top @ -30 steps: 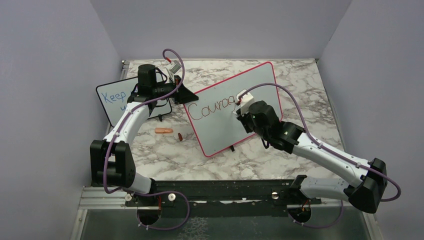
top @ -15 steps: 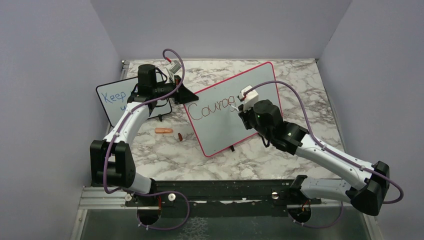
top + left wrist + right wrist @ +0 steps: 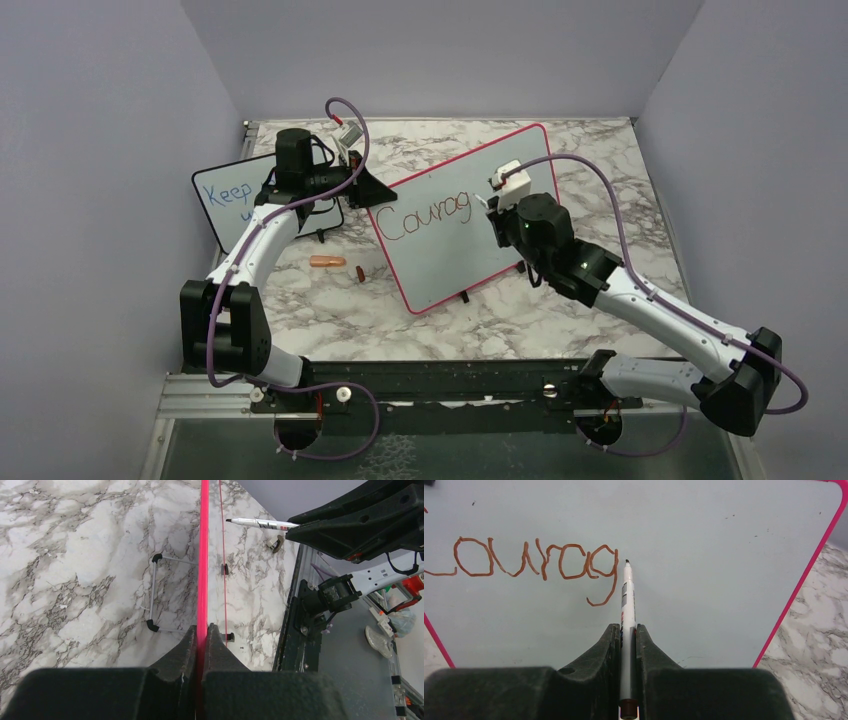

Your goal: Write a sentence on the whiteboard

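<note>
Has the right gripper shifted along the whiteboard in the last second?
Yes. The right gripper slid rightward in the top view, from over the sentence's end to past it.

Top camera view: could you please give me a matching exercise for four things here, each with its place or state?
Things:
1 marker
2 whiteboard
3 small board
4 orange stick

Place or state:
A edge clamped by left gripper
B lying loose on the table
C blue writing
D held in right gripper

Pairs: 1-D, 2-A, 3-C, 4-B
</note>
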Motion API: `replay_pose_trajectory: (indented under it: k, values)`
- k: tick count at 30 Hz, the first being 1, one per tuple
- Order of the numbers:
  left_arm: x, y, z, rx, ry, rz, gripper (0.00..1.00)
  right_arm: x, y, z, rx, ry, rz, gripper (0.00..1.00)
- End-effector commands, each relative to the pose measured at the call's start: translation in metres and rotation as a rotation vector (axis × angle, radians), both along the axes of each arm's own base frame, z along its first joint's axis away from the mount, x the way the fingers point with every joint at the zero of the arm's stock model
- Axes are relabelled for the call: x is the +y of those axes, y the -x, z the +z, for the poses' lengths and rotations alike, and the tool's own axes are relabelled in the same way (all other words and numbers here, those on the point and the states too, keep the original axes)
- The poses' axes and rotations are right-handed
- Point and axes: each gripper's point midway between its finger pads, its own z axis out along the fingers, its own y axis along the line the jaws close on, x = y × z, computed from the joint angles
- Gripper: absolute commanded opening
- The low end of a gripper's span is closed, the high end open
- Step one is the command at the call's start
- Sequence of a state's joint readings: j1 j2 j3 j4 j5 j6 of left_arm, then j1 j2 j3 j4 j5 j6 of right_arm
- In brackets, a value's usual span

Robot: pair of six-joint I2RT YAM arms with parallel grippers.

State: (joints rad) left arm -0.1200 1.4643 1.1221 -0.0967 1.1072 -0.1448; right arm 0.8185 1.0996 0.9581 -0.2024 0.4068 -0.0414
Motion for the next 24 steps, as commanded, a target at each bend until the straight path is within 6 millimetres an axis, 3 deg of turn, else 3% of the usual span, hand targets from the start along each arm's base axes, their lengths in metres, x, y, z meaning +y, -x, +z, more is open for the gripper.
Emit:
replay_pose_trajectory:
  k: [1, 13, 24]
  values:
    - [-0.001, 0.004, -0.037, 0.056, -0.074, 0.002, 0.00, 0.003, -0.007, 0.005, -0.022, -0.032, -0.014, 0.01]
    - [-0.001, 0.004, -0.037, 0.058, -0.073, 0.000, 0.00, 0.004, -0.010, -0.011, 0.012, -0.006, -0.010, 0.01]
    - [-0.001, 0.004, -0.038, 0.057, -0.074, 0.001, 0.00, -0.010, -0.014, -0.018, 0.017, 0.029, -0.053, 0.01]
